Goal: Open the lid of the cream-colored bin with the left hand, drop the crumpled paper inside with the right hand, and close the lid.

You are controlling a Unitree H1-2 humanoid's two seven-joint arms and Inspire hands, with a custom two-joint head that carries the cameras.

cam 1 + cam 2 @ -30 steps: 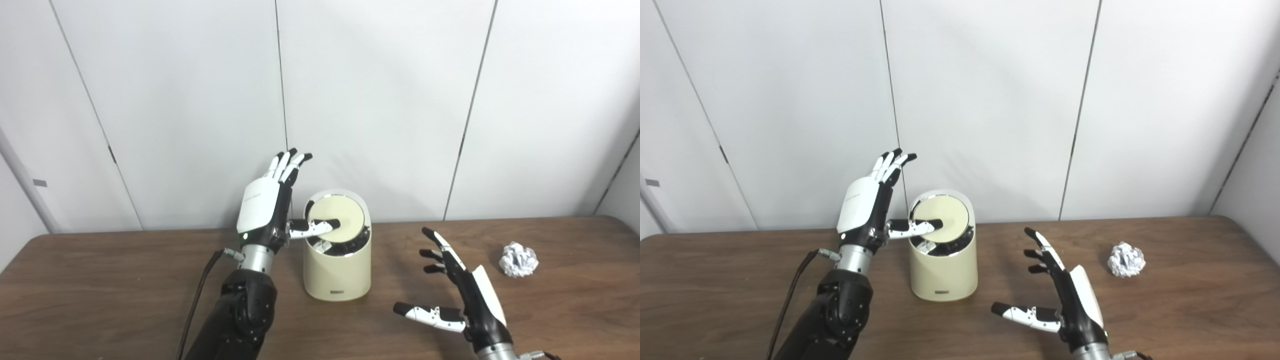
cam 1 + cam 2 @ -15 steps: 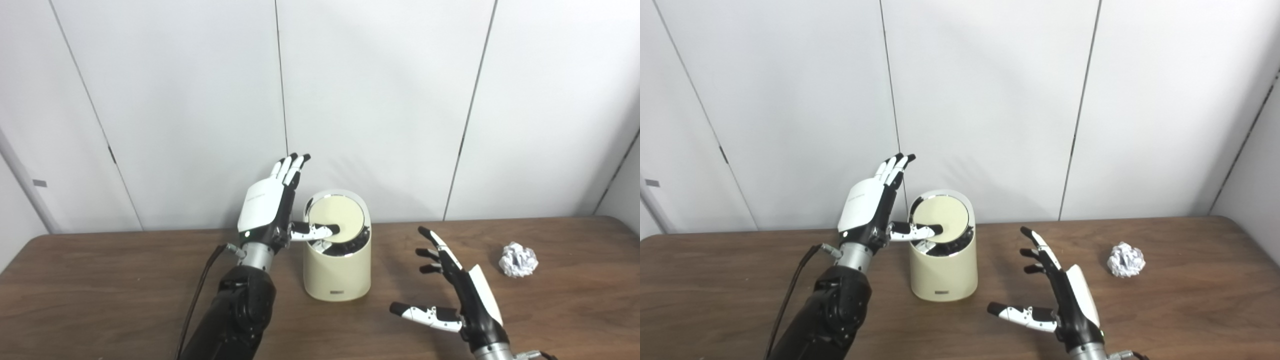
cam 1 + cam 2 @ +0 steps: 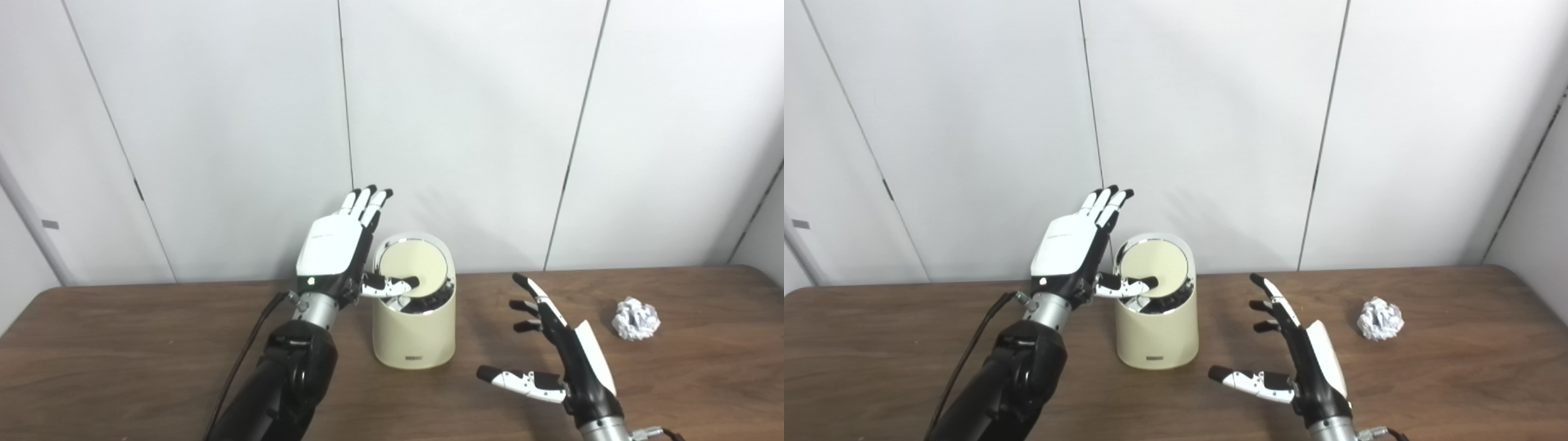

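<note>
Left thumb on the bin's lid, paper waiting near the table's right edge.

The left hand (image 3: 334,254) stands upright with fingers spread, grasping nothing, its thumb lying across the tilted lid (image 3: 411,266) of the cream-colored bin (image 3: 414,331), which sits toward the rear edge of the table (image 3: 122,355), about mid-width. The right hand (image 3: 560,352) hovers released, fingers apart, by the front edge. The crumpled paper (image 3: 636,318) lies well apart, toward the right edge.

Brown wood table (image 3: 122,343) w/ white panel wall (image 3: 465,122) behind.
</note>
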